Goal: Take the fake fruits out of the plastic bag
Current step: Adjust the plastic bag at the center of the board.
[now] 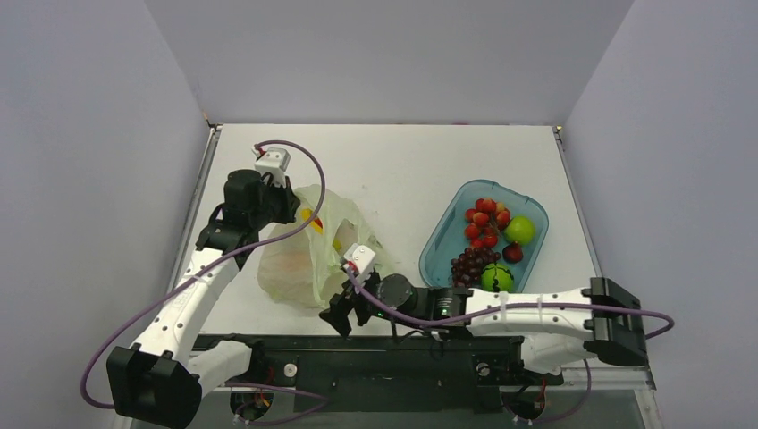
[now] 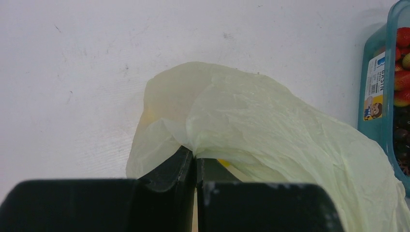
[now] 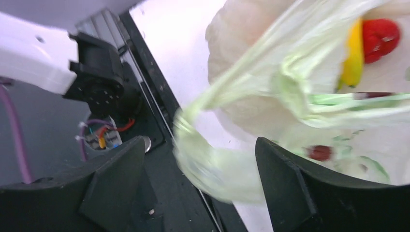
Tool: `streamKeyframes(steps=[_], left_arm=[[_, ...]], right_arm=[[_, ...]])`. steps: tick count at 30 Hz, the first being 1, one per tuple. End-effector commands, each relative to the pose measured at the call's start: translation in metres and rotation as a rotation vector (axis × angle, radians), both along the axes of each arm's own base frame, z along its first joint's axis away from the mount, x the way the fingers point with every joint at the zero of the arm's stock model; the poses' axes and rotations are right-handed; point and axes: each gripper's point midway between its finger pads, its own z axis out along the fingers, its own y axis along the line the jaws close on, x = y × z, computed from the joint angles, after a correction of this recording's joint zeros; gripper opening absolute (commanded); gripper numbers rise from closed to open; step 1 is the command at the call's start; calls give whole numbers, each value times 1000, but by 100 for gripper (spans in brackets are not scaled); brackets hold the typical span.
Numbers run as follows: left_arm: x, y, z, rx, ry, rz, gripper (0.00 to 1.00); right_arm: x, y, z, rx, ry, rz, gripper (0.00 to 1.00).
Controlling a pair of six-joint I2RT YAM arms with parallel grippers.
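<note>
The pale-green plastic bag lies crumpled at the table's left middle. Through its film show a yellow banana and a red fruit; an orange fruit is not visible. My left gripper is at the bag's far side, shut on a pinch of the bag right at its fingertips. My right gripper is at the bag's near corner by the table's front edge, jaws wide open. A blurred loop of bag film hangs loose between its fingers, touching neither.
A blue tray at the right holds a dark grape bunch, green round fruits and a small red cluster. The black mounting rail runs along the near edge under my right gripper. Grey walls enclose the table.
</note>
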Motion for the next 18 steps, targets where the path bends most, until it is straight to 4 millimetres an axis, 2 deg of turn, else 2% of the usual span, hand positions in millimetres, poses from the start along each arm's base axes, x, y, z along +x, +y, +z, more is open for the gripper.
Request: streamKeyframes(steps=[1,5,9,12,15,18], left_arm=[[6,-4,29,-13,-103,-28,0],[5,-4,30,-5,-111,-29,0],[3,-5,30,4,-116,-35,0],[0,-9,32,12,-131,-50,0],[-1,-11,33,28,-141,-57,0],[-5,-17,33,44,-148,-80,0]], right_arm=[[16,-36,26,40,46,-138,82],[26,-62,42,129,90,-217,84],[37,-79,45,190,148,-275,84],[61,-92,45,243,229,-369,83],[84,-95,44,305,343,-435,83],[91,-78,35,303,452,-415,82]])
